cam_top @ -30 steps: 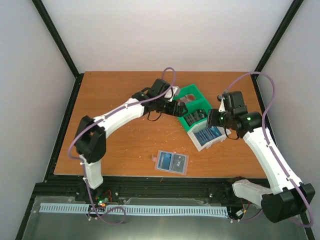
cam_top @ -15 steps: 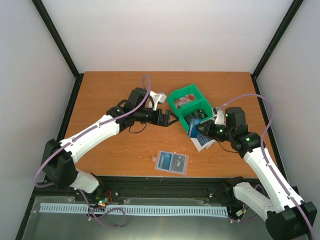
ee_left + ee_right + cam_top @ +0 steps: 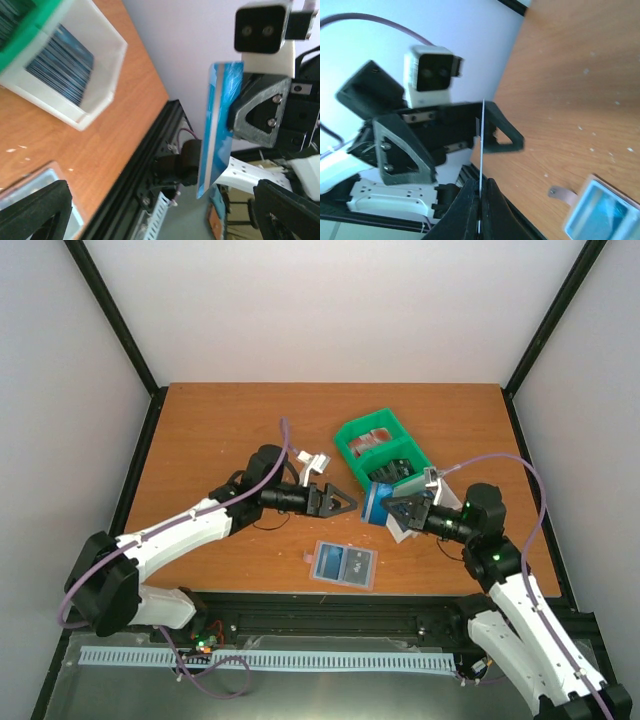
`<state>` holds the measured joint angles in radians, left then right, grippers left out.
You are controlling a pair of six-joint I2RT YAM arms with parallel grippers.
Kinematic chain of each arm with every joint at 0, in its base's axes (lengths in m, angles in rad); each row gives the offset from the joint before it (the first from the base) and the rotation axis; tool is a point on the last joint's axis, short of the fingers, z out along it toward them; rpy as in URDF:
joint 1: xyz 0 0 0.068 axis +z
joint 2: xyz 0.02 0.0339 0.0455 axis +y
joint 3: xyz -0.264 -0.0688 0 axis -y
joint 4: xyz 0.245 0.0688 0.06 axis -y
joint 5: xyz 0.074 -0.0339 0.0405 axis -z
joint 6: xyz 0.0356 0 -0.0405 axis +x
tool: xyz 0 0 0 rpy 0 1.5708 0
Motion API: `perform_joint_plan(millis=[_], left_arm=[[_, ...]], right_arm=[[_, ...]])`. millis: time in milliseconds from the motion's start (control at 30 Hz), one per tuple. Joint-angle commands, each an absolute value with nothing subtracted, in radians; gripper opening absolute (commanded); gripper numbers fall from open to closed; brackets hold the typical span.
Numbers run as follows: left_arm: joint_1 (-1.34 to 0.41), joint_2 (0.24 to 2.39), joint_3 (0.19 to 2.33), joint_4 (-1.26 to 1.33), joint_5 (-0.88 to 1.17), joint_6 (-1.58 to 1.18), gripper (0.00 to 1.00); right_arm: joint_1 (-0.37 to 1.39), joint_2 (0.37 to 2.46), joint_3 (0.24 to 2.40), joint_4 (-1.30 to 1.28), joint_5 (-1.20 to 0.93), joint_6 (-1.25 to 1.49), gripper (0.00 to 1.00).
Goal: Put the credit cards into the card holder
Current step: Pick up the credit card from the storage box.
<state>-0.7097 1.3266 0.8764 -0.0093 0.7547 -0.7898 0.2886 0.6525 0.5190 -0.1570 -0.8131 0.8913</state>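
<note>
Seemingly one blue card (image 3: 219, 125), edge-on in right gripper (image 3: 390, 507).

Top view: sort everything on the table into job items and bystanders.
Job:
- blue card, clamped in the right gripper
- left gripper, open, facing it
- card holder, lying open
- red-and-white cards
- dark cards

Bystanders:
- green-and-white tray holding the stacks
- black frame rail
</note>
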Motion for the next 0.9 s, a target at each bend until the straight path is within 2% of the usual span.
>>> perform_joint_plan(millis=[0,233,467,867], left_arm=[[-0.748,1.317,0.864,0.13,0.844,-0.879,0.99],[-0.751,1.233,0.803,0.272,0.884,-0.954,0.95],[-0.752,1.24,0.783,0.381,0.963,-1.02,0.72],[-0.765,1.331,0.808,0.392,0.978,-1.062,0.53]], right_arm=[[0.293,0.586,0.491,0.023,-0.867,0.999,0.03],[0.293,0.523,0.472,0.015,-0.906,1.024,0.03],[0.294,0.524,0.436,0.099,-0.933,1.096,0.03],[0.341,0.585,0.36,0.29,-0.881,1.186,0.03]])
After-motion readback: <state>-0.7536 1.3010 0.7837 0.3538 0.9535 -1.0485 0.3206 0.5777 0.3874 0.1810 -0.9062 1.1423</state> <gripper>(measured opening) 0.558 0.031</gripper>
